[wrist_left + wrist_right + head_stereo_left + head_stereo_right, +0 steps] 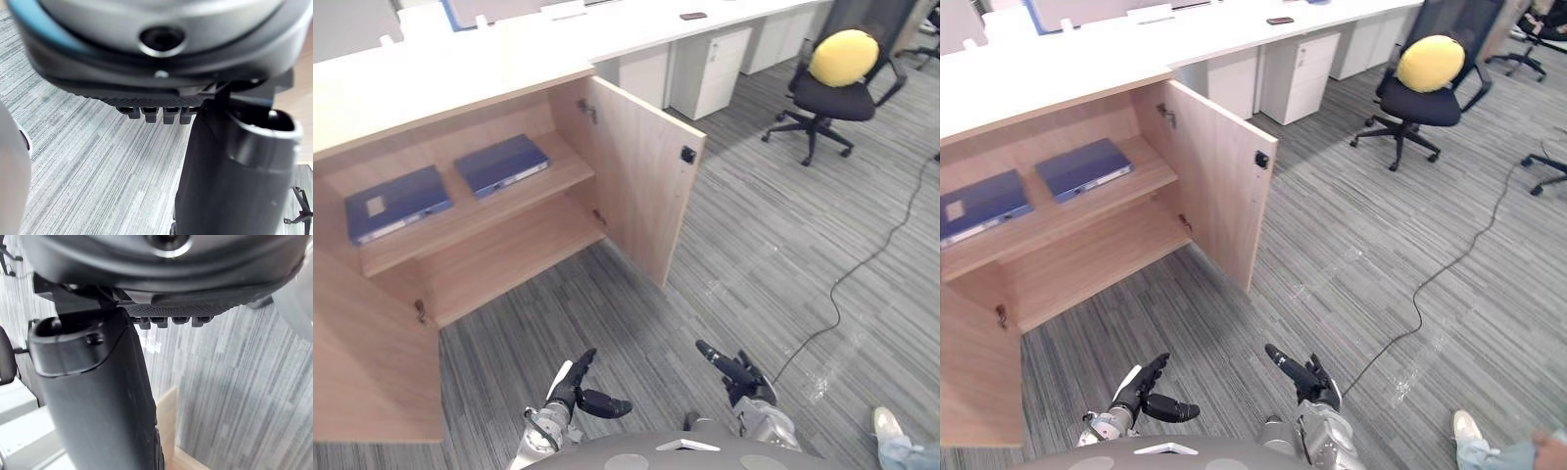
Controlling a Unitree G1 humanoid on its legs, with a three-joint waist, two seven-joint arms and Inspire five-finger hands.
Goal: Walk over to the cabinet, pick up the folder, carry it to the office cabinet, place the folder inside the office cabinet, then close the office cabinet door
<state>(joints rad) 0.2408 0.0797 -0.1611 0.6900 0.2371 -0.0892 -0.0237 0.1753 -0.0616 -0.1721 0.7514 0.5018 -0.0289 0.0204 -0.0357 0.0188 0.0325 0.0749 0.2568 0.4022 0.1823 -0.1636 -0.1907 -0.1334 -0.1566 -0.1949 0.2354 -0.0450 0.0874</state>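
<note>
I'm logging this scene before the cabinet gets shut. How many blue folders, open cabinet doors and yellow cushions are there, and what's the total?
Blue folders: 2
Open cabinet doors: 2
Yellow cushions: 1
Total: 5

Matt wood-grain cabinet (646,186); folder (502,164) at ten o'clock with smooth, faintly glossy blue cover; floor (754,245) of ribbed grey carpet.
</note>
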